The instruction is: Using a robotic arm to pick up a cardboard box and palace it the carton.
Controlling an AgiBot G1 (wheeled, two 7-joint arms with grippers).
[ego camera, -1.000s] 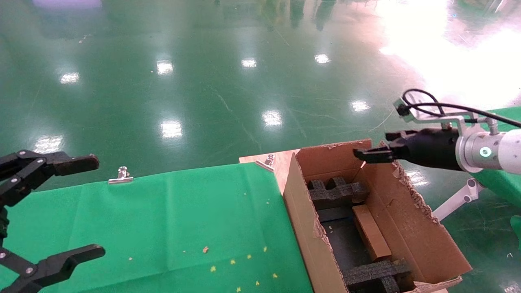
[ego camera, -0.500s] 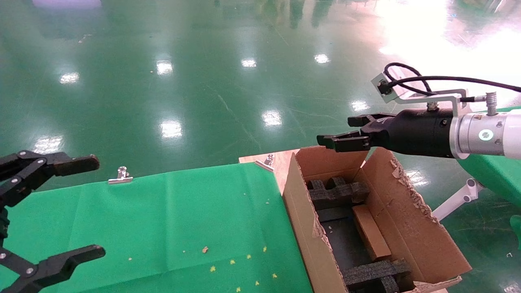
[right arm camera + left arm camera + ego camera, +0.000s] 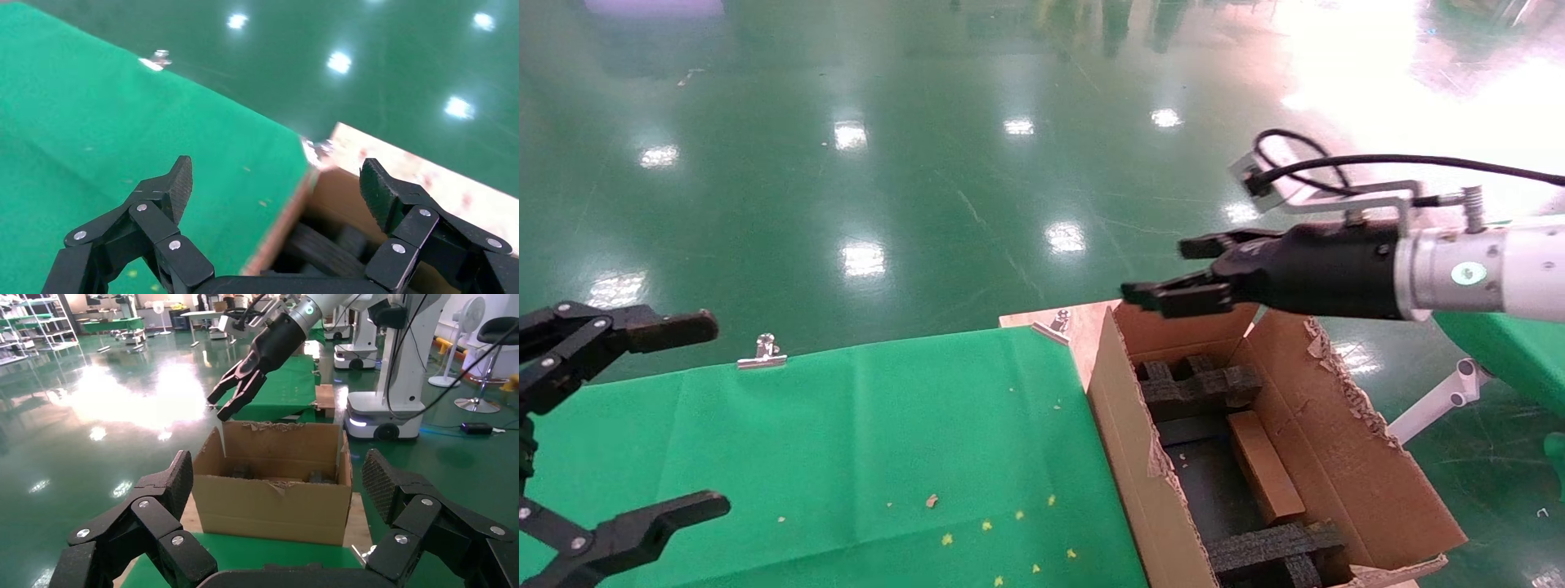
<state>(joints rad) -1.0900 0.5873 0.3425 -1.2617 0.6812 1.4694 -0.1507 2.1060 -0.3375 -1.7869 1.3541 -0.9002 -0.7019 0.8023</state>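
Hovering above the far end of the carton [image 3: 1336, 457], the right gripper [image 3: 1181, 273] has its 2 fingers spread wide and carries nothing; the right wrist view shows both pads apart with the carton's far corner and the green cloth [image 3: 846, 441] below them. Behind it, the robotic arm [image 3: 1467, 273] reaches in from the right, roughly level, its silver camera block and black cable riding on top.

Down inside the carton, the cardboard box [image 3: 1263, 465] lies flat along the right wall, between the 2 black foam blocks [image 3: 1193, 384], so I judge the placing done and the arm clear of the flaps.

The left gripper [image 3: 625, 425] sits parked at the near left over the cloth, fingers splayed and holding nothing; its wrist view looks across at the carton's side.

Risks from here look small but real. The tall, torn flap on the right stands close under the arm, and a low sideways sweep could catch it and drag or tip the carton off the bare wooden board [image 3: 1083, 327] it rests on. A dip back inside could knock the box askew.
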